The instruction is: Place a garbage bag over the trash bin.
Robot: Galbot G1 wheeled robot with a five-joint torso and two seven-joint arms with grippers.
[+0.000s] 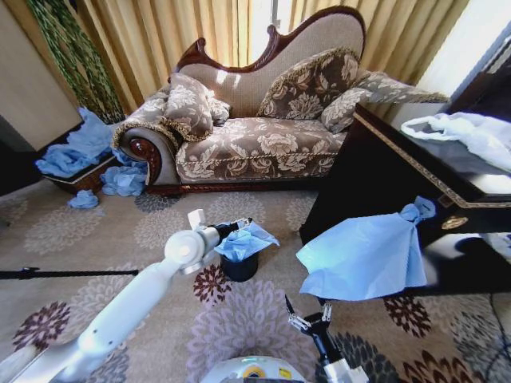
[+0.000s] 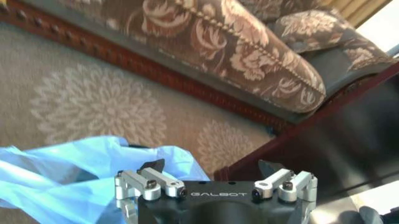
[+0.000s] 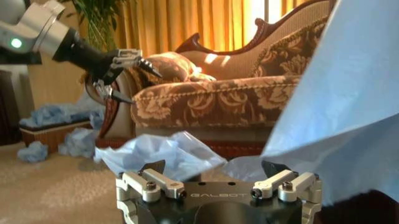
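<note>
1. I stand on a beige carpet [image 1: 160, 231] patterned with round floral medallions. A carved sofa [image 1: 263, 136] with floral cushions sits ahead under gold curtains [image 1: 184, 32], and a dark cabinet [image 1: 391, 171] stands to my right.
2. A larger light-blue bag [image 1: 369, 254] with a knotted top hangs down the cabinet's front; a white plastic bag [image 1: 475, 132] lies on its top.
3. The trash bin [image 1: 239, 267], small, black and upright, stands on the carpet between me and the sofa.
4. The garbage bag [image 1: 244, 241] lies crumpled over the bin's mouth. Its long axis runs roughly level, one flap reaching toward the cabinet. I cannot tell whether it is seated around the rim.
5. My left gripper [image 1: 239, 225] hangs just above the bag's sofa-side edge, fingers spread wide, holding nothing.
6. My right gripper [image 1: 307, 311] sits low and near my body, well apart from the bin, fingers wide, empty.
7. Beside the sofa's left end, a basket [image 1: 76, 177] holds crumpled blue bags [image 1: 76, 148]; more lie on the carpet near it.
</note>
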